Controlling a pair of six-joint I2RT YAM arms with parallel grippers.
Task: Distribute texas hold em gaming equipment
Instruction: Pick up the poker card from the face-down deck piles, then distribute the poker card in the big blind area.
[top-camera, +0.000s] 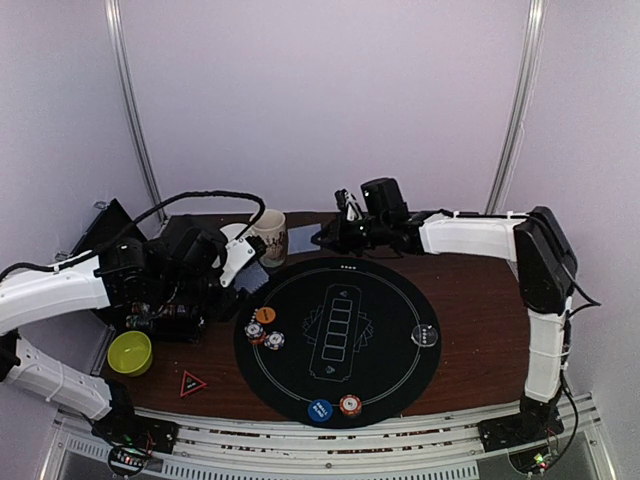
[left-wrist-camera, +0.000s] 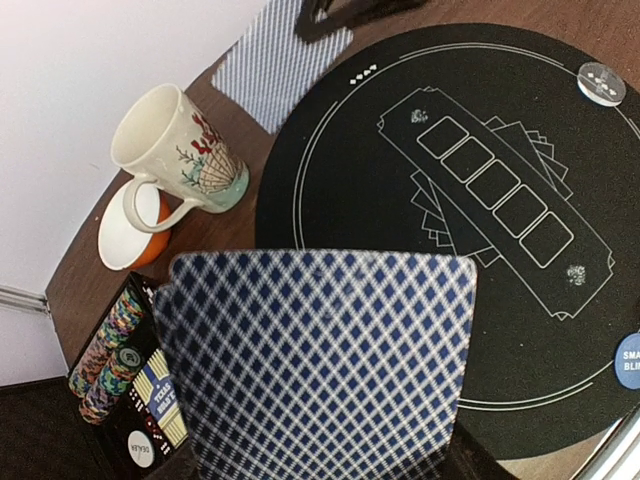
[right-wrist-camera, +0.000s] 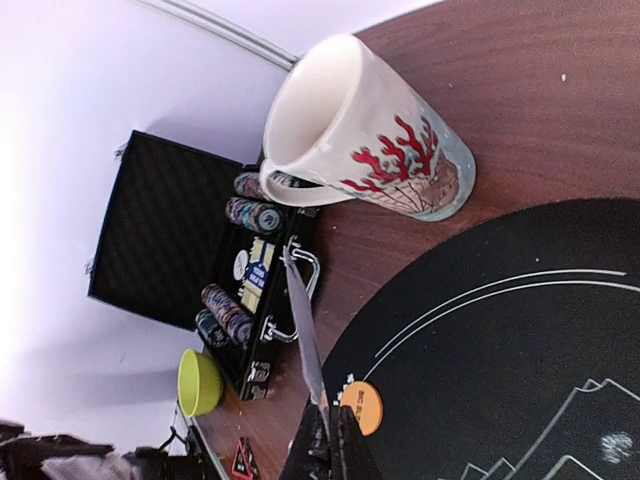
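Evidently the left gripper (top-camera: 243, 262) clamps a card (left-wrist-camera: 320, 365); right gripper's (top-camera: 335, 235) state unclear.

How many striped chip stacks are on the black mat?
3: left stack and its neighbour stack below the orange disc at the mat's left; near-edge stack beside the blue disc. Arms could hide more.

We got pretty even, soft light, a bit purplish in the top view, which looked low-res and grainy. The black mat (top-camera: 338, 340) stayed dark with only faint sheen. In the left wrist view the card (left-wrist-camera: 320, 365) up close went slightly soft. The right wrist view blew out the white wall, and the mug (right-wrist-camera: 365, 130) threw hardly any shadow.
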